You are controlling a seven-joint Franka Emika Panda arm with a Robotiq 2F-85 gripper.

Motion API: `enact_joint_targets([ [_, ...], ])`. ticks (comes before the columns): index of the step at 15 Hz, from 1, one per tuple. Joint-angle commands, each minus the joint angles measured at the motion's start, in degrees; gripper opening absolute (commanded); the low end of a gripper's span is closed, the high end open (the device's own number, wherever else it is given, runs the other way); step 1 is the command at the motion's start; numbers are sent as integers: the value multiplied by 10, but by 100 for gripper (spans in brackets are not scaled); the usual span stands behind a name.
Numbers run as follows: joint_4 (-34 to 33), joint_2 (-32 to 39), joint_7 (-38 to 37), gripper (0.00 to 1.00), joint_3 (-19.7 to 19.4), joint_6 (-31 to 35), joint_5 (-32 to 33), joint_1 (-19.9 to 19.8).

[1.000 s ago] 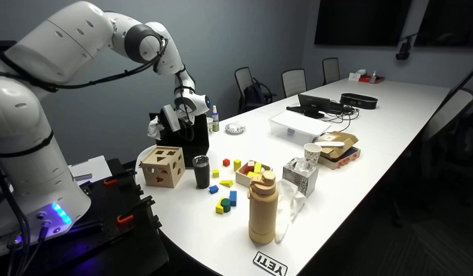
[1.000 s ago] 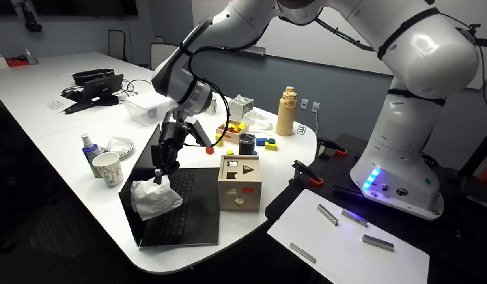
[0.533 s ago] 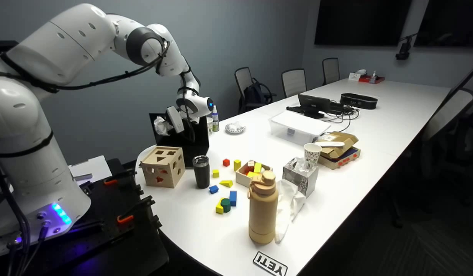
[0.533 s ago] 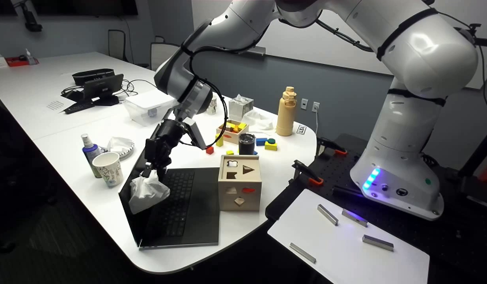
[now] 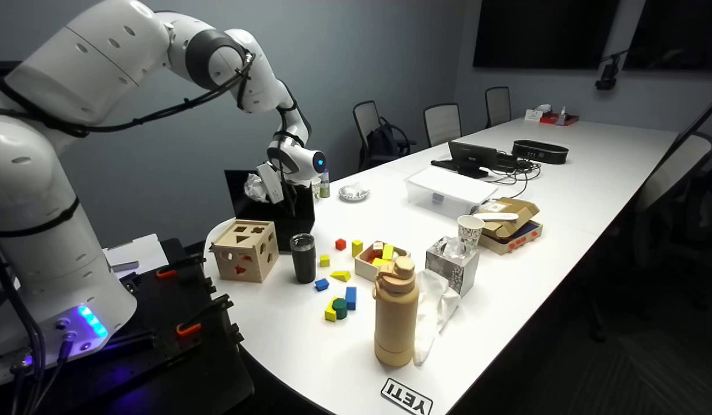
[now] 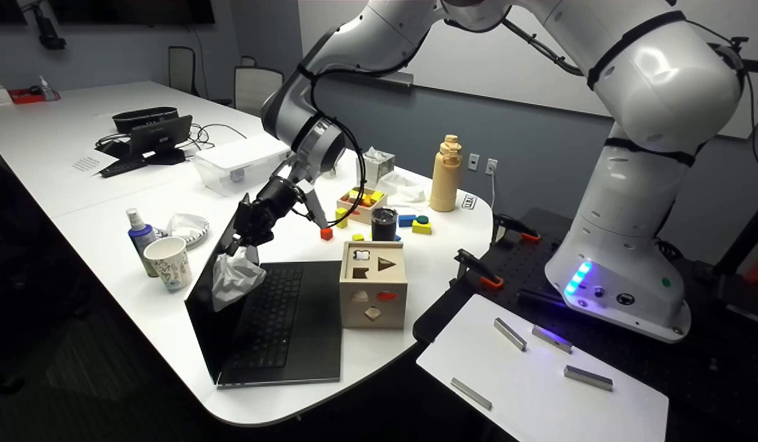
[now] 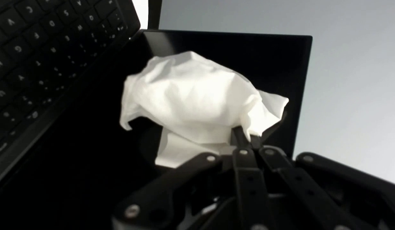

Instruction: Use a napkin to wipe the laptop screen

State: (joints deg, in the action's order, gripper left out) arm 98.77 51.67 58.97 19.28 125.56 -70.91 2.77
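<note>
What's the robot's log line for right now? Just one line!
Black fingers: shut on crumpled white paper napkin; napkin: in front of blank dark rectangular laptop screen; touching screen: can't tell

Pretty dim in here, blue-gray walls (image 5: 390,57) and a dark floor (image 5: 661,363), with a long white desk (image 5: 598,167) rounded at the near end. Mesh-back chairs (image 5: 442,125) on both sides, two big black panels (image 5: 543,34) hung up at the far end, and in an exterior view there's a whiteboard (image 6: 477,80) up above a couple of wall plates (image 6: 473,162)
</note>
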Motion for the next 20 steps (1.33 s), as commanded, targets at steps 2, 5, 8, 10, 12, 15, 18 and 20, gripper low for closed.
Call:
enact_joint_targets([
  [2, 95, -81, 80, 0, -23, 37, -110, -3],
  [5, 116, -103, 123, 0, -49, 35, -170, 4],
  [8, 135, -125, 148, 0, -77, 42, -216, 16],
  [10, 149, -143, 155, 0, -97, 62, -242, 30],
  [12, 161, -158, 159, 0, -110, 89, -267, 42],
  [15, 171, -170, 159, 0, -124, 134, -297, 63],
  [18, 176, -175, 157, 0, -133, 173, -318, 79],
  [20, 175, -176, 165, 0, -136, 192, -344, 84],
])
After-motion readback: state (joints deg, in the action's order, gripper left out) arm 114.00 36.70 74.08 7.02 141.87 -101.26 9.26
